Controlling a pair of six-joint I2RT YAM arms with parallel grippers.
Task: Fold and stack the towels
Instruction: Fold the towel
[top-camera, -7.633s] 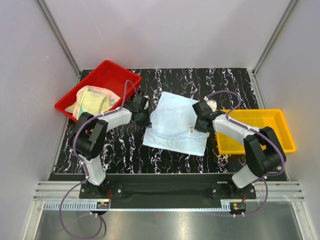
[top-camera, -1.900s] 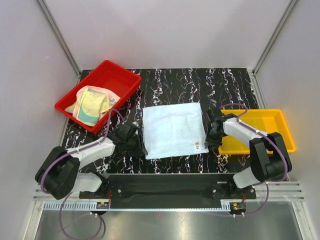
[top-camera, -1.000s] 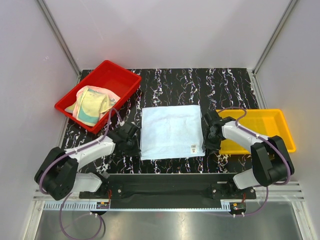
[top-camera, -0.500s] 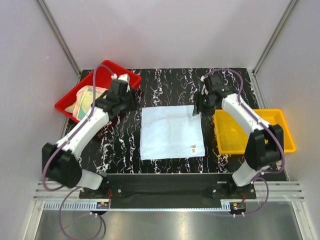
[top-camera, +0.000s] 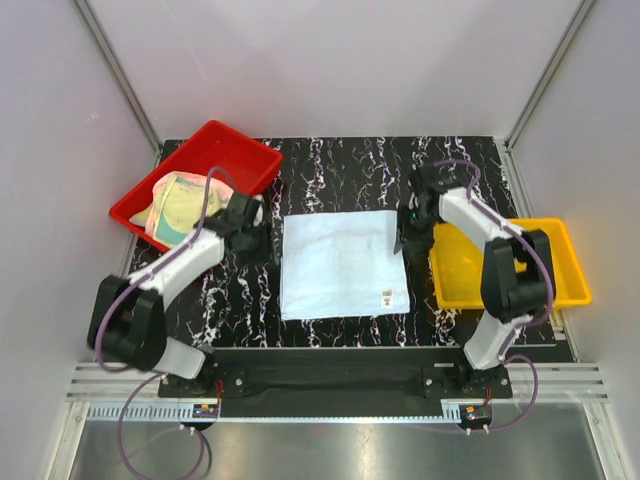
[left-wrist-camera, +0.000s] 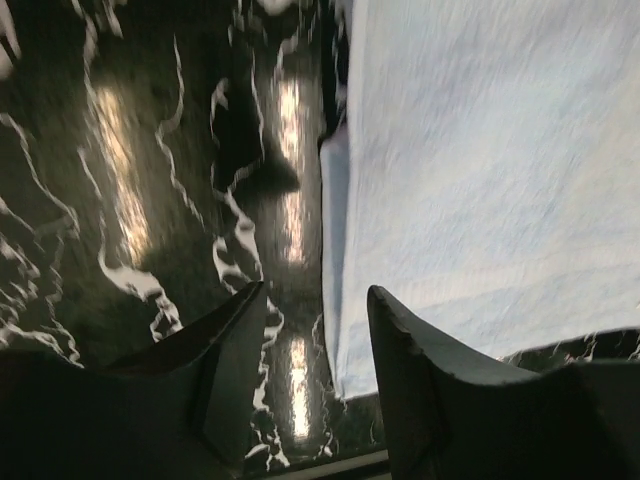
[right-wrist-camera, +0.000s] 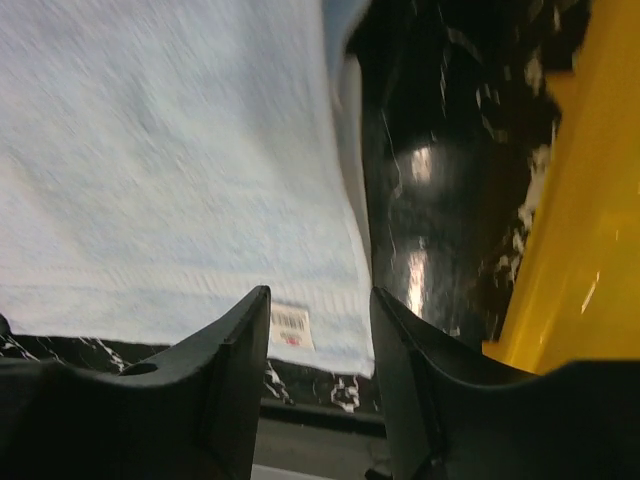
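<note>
- Red tray (top-camera: 222, 158), far left: it holds a loose heap of unfolded towels (top-camera: 183, 205). The left arm's cable loops close over its near wall. A wide swing could snag that wall and shift the tray.
- Left gripper (top-camera: 252, 235): jaws apart, nothing between them. It stands just beside the left edge of the pale blue-white towel (top-camera: 340, 262), toward its far corner. In the wrist view one finger is over bare table (top-camera: 340, 165) and the other over cloth. If it comes down off line, the pinch could close on the table, or push the edge into a ridge.
- Pale blue-white towel: it lies folded in half at the middle of the table, between the two grippers, with its tag (top-camera: 386, 296) at the near right corner. It is soft and likely to sag. If the two corners rise unevenly or one slips, the fold would land skewed and the edges would not meet.
- Right gripper (top-camera: 403, 238): jaws apart, holding nothing, above the towel's right edge. A shallow bite could catch only the hem and let go in mid-fold.
- Yellow tray (top-camera: 560, 262), right: it sits just beside the right gripper, and no towel shows in it. The arm works close to the left wall, so a sideways correction could knock the tray.
</note>
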